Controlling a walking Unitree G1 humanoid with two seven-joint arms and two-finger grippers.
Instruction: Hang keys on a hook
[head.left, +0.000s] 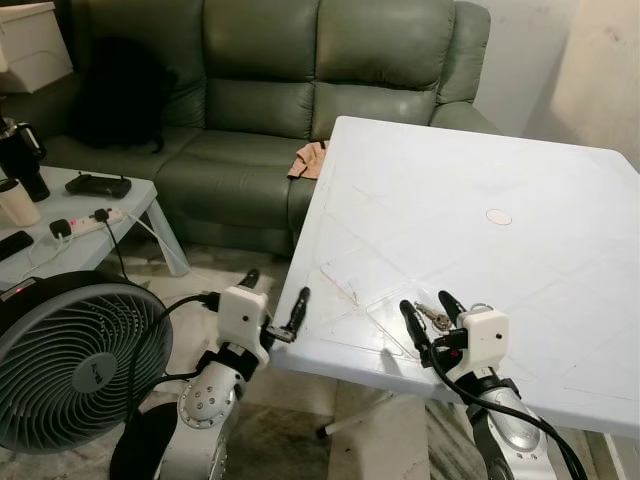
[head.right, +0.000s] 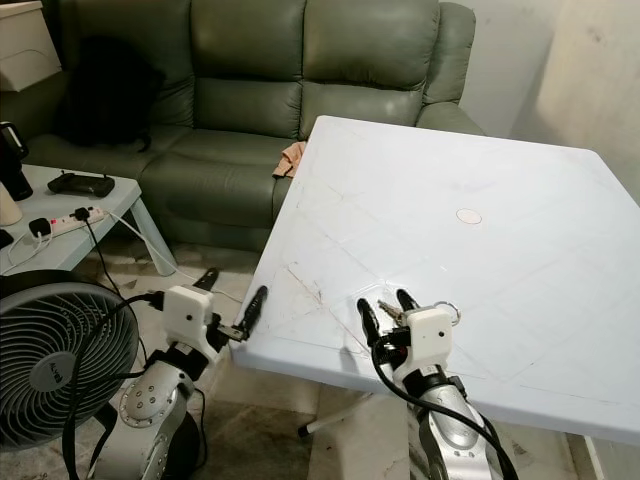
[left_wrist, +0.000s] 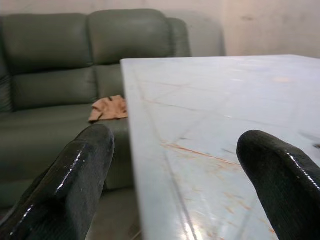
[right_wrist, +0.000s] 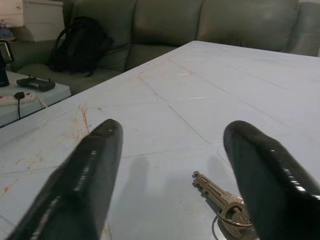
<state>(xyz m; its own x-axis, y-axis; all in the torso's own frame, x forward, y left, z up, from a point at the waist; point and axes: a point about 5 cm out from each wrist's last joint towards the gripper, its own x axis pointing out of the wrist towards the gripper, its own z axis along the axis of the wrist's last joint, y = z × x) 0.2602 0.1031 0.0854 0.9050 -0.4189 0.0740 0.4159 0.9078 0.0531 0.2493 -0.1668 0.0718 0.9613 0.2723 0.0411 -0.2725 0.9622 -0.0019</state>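
Your right pincer (head.left: 432, 318) is wide open over the keys (right_wrist: 226, 202), which lie flat on the tabletop (head.left: 520, 160). Close too high and they could slide away. Your left pincer (head.left: 275, 300) waits open.

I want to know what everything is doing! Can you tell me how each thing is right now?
keys: lying flat on the white table, not picked up
right end effector: open, above the keys
left end effector: open, at the table's edge, holding nothing
fan: standing on the floor
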